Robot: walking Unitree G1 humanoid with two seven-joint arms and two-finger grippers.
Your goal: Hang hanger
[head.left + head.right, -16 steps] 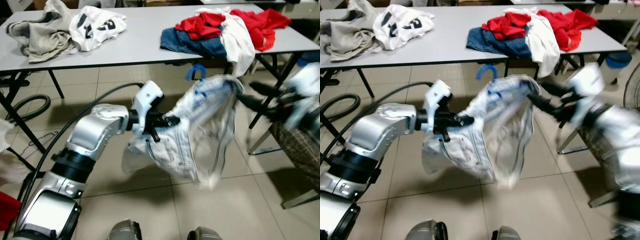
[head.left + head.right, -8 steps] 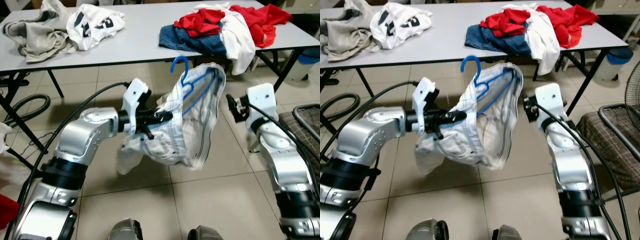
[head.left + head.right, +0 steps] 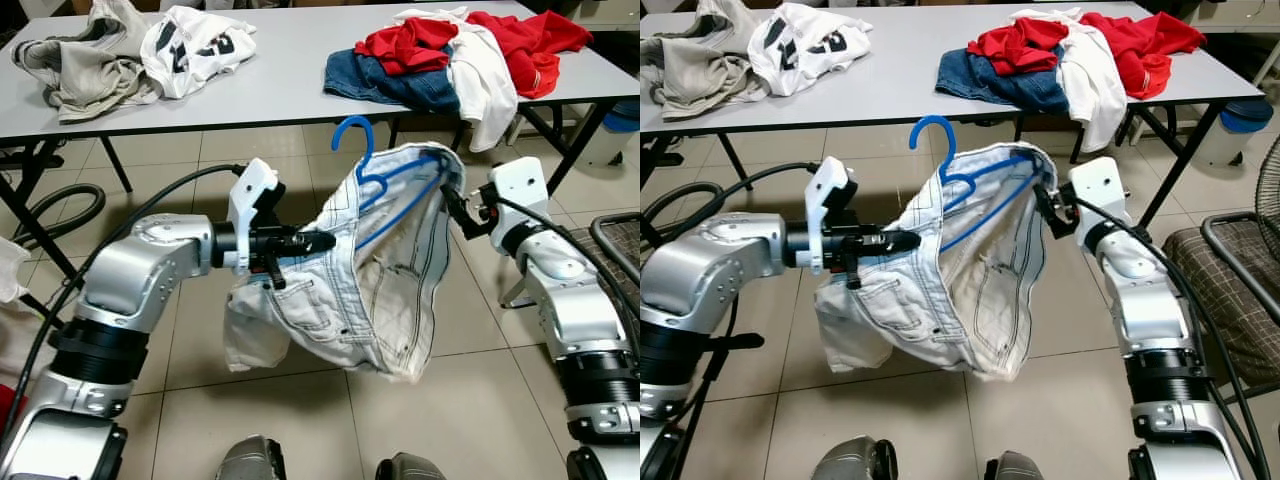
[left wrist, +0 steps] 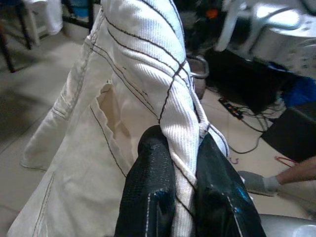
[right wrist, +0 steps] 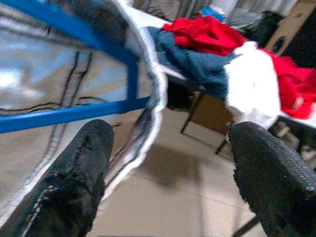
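Bright blue plastic hanger [image 3: 372,178] inside white denim shorts with dark contrast stitching [image 3: 345,290]; black textured fingers [image 5: 74,173] on both silver arms. Pale grey worktop [image 3: 290,75] carries a red garment heap [image 3: 470,40], dark blue jeans [image 3: 385,82], a white black-printed tee [image 3: 195,45] and a grey-beige top [image 3: 85,70]. Beige tiled floor [image 3: 470,400], brown checked seat cushion [image 3: 1230,290].

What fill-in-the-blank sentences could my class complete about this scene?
1. The hanger inside the white shorts is coloured ____.
2. The left tool is ____ on the shorts' waistband.
3. The right tool has its fingers ____, beside the waistband.
4. On the table, the red clothes lie on a ____ denim garment.

Missing words: blue; shut; open; blue
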